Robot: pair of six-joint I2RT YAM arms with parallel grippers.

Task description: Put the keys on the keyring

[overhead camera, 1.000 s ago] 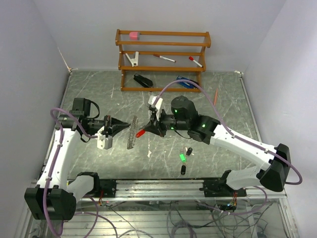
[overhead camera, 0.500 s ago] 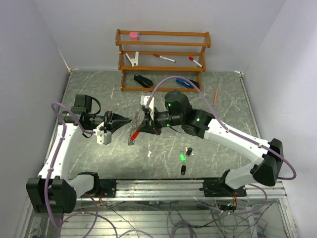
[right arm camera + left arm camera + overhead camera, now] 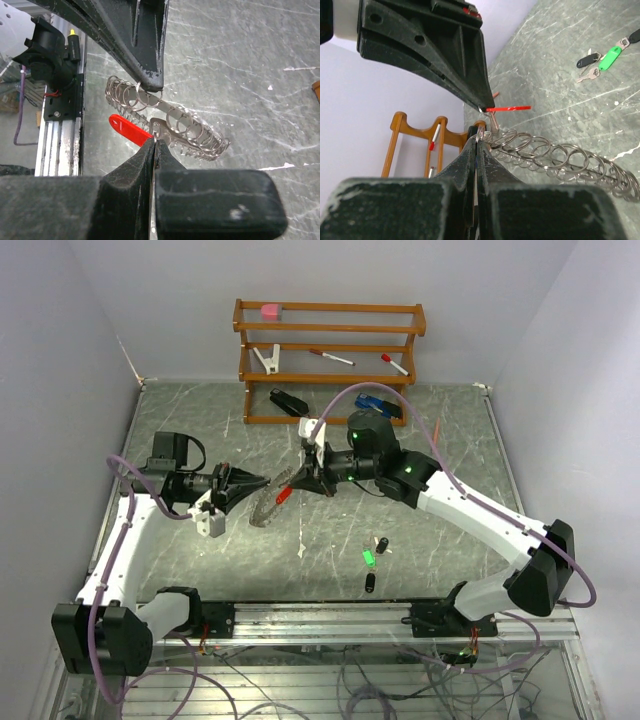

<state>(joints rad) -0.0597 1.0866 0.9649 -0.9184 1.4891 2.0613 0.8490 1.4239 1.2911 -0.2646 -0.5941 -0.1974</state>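
Observation:
The keyring [image 3: 262, 506], a silvery arc of linked wire rings, hangs between the two arms over the table's middle. My left gripper [image 3: 268, 481] is shut on one end of it; the left wrist view shows the jaws [image 3: 478, 136] pinching a ring while the rest of the keyring [image 3: 555, 155] trails away. My right gripper [image 3: 296, 483] is shut on the red key [image 3: 284, 494], and the right wrist view has its tips [image 3: 155, 140] clamped at the key's metal end, against the keyring [image 3: 192, 132]. A green key [image 3: 368, 558] and two black keys [image 3: 381, 544] [image 3: 369, 583] lie on the table.
A wooden rack [image 3: 330, 360] stands at the back with red-capped markers, a pink block and a clip on it. Under it lie a black stapler [image 3: 288, 402] and a blue object [image 3: 378, 405]. An orange pencil [image 3: 436, 433] lies near the right wall.
The right gripper swung left with the red key, then came back right and up beside the left gripper's tip. The keyring's held end has risen and it now curves between the grippers.

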